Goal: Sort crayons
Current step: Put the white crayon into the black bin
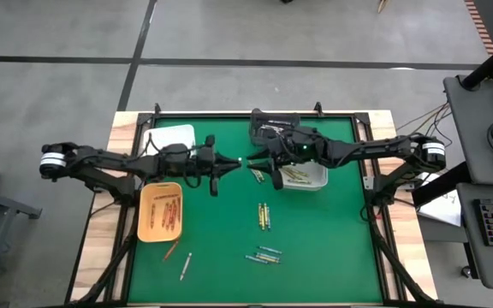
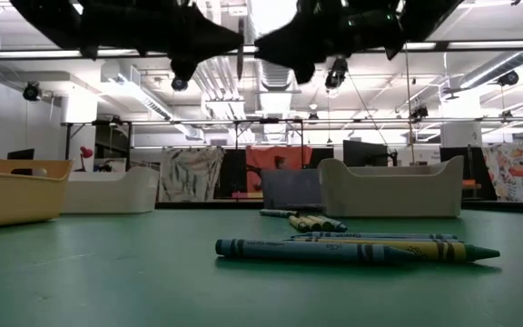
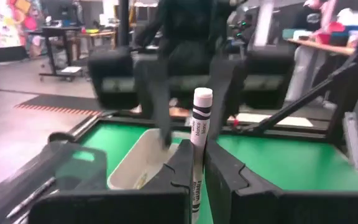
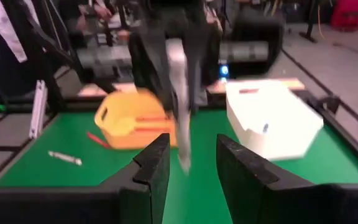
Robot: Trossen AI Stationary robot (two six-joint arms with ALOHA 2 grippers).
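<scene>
Left wrist view: left gripper point(image 3: 192, 167) is clamping a white crayon point(image 3: 198, 134) upright, above mid-table. Right gripper point(image 4: 189, 163) is facing it close by — fingers spread, gripping nothing. Other crayons point(image 1: 264, 216) are lying loose on the green table point(image 1: 332, 248).

White crayon point(image 3: 198, 146) upright in left claw point(image 3: 194, 163); other crayons point(image 1: 264, 216) lie scattered.

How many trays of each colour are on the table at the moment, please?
Orange tray: 1
White trays: 2
Dark grey tray: 1
Total: 4 trays
</scene>
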